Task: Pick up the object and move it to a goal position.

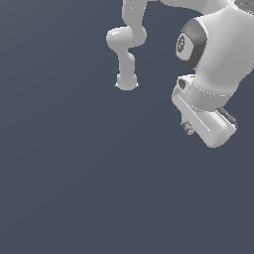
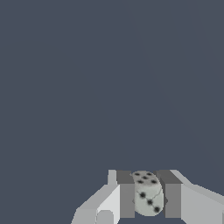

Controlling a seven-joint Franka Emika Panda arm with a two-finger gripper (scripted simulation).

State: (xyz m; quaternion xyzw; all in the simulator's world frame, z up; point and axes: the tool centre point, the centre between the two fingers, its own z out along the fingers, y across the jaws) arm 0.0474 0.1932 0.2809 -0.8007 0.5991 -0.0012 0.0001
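The small pale grey die with black pips (image 2: 148, 193) sits squarely between the white robot gripper (image 2: 148, 194), whose jaws are clenched against its two sides. Its corners look rounded. In the exterior view it shows only as a tan-grey speck (image 1: 187, 128) under the gripper (image 1: 188, 129), on the right.

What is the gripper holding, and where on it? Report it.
The gripper holds a small pale die, clamped by two opposite side faces between the fingers.
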